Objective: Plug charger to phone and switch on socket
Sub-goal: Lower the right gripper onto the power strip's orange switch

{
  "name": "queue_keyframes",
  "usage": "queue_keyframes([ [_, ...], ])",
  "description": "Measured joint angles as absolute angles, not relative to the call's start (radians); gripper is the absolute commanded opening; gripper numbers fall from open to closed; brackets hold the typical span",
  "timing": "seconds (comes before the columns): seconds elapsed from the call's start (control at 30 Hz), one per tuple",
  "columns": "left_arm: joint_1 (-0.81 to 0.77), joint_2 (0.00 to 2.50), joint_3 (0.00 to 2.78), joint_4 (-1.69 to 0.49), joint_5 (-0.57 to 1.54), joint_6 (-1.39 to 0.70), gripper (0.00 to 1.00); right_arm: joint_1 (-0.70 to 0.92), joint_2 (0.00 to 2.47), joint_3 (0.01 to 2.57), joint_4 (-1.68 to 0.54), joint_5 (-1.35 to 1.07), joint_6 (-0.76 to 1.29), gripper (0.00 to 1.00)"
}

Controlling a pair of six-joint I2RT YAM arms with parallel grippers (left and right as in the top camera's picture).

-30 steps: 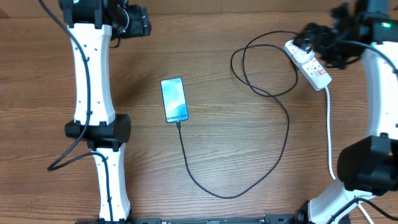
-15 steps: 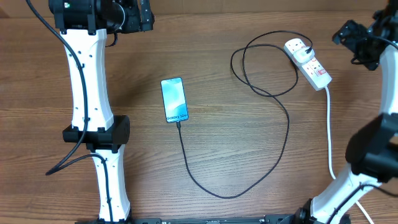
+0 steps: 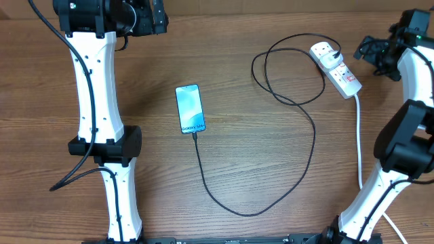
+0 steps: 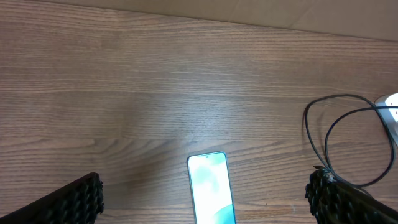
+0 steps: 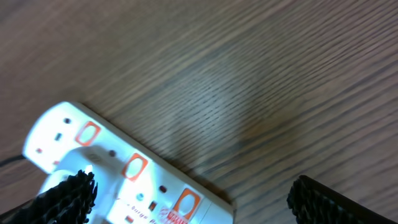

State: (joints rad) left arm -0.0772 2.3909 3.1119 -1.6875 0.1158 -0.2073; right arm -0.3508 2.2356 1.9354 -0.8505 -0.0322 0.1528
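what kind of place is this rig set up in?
Likely a robot lab bench, though no room shows: a wood-grain table with the left arm and right arm standing at it, and a phone, charger and socket laid out.

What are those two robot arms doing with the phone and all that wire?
Nothing is being held right now. The phone lies on the table with the black charger cable meeting its bottom edge; the cable's other end runs to the white socket. The right gripper is open, close beside the socket, not touching it. The left gripper is open too, far off near the table's back edge. Whether the socket's red switches are on, I cannot tell.
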Motion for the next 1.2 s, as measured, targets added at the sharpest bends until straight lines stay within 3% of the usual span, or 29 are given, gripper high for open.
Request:
queue_keyframes([
  [1.2,-0.077,2.391,3.112,-1.687,0.116,-0.207,1.0,-0.351,2.377,1.935,-0.786,-0.108,0.104,1.0],
])
